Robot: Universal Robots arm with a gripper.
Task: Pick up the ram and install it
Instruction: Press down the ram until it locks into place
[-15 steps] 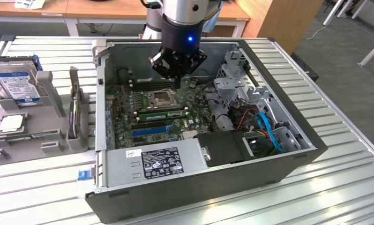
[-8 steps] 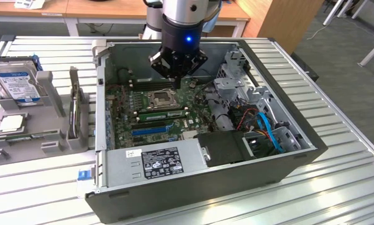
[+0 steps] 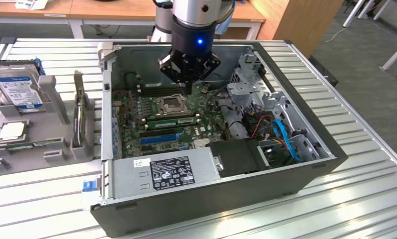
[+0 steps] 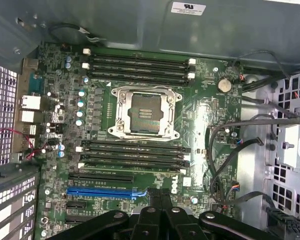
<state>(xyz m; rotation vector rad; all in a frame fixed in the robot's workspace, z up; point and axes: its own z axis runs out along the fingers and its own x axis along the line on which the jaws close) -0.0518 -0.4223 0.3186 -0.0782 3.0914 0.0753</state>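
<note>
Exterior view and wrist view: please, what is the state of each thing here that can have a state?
computer case: open, lying on its side.
hand: shut, over the motherboard, nothing seen in it.
processor socket: bare, no cooler.
ram: seems seated in a slot beside the socket; not certain.
blue slot: empty.
hard drive: standing in the grey holder, outside the case.
</note>
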